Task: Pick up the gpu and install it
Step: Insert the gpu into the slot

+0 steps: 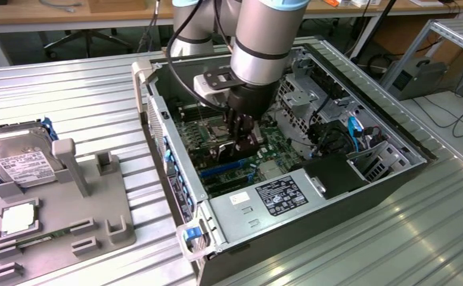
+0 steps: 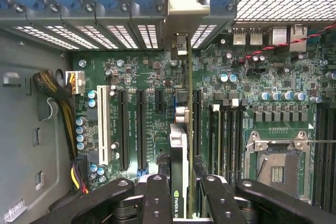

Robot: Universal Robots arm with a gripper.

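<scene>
Edge-on in the wrist view, the gpu point(image 2: 179, 145) is a thin dark card with a green-lettered label. Its silver bracket point(image 2: 185, 11) reaches the blue-latched rear slot openings of the case. My gripper point(image 2: 181, 182) is shut on it, one black finger point(image 2: 156, 192) on each face. The card stands upright over the green motherboard point(image 2: 152, 72), lined up along a long black slot point(image 2: 196, 124). I cannot tell whether its edge touches the slot. In the exterior view the gripper point(image 1: 243, 134) is down inside the open computer case point(image 1: 161, 128), with the gpu point(image 1: 238, 154) below it.
More black slots point(image 2: 122, 129) and a white slot point(image 2: 102, 124) lie beside the card, and a CPU socket point(image 2: 275, 163) on its other side. The power supply point(image 1: 283, 193) and drive cage point(image 1: 378, 161) crowd the case. A hard drive point(image 1: 21, 161) rests on a grey fixture tray point(image 1: 64, 226) at the exterior view's left.
</scene>
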